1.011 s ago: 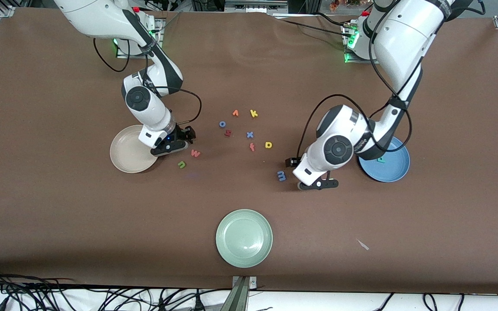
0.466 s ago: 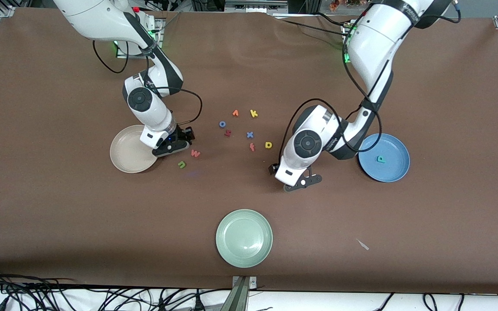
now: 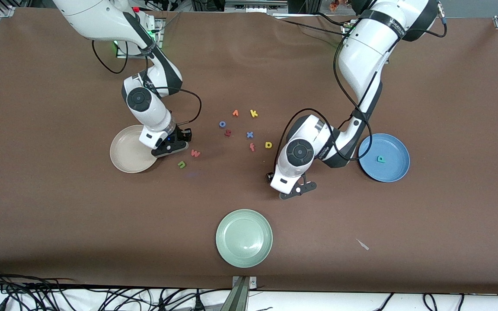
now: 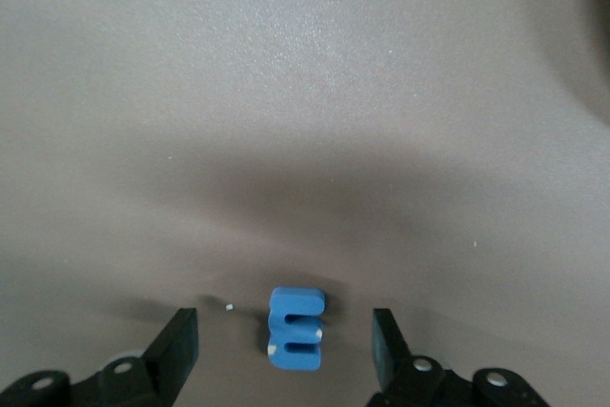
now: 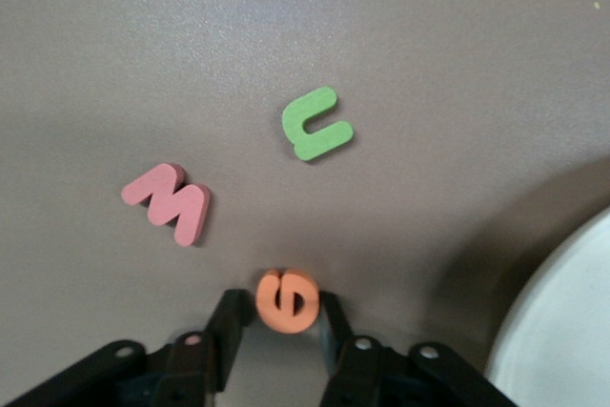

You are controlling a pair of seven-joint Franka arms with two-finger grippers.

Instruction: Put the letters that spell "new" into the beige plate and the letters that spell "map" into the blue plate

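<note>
Right wrist view: right gripper (image 5: 276,316) closing on orange e (image 5: 286,299) beside beige plate (image 3: 123,157); lift straight, release over plate centre. Left gripper (image 4: 284,350) apart, straddling blue m (image 4: 295,329) on table; centre, squeeze gently, carry to blue plate (image 3: 394,170).

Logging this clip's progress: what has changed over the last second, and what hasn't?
The left gripper moved away from the blue plate, toward the right arm's end of the table, and now straddles the blue m, fingers apart. The right gripper, beside the beige plate, is closing onto the orange e. Unchanged: green n, pinkish-red w, yellow p, the teal a in the blue plate.
</note>
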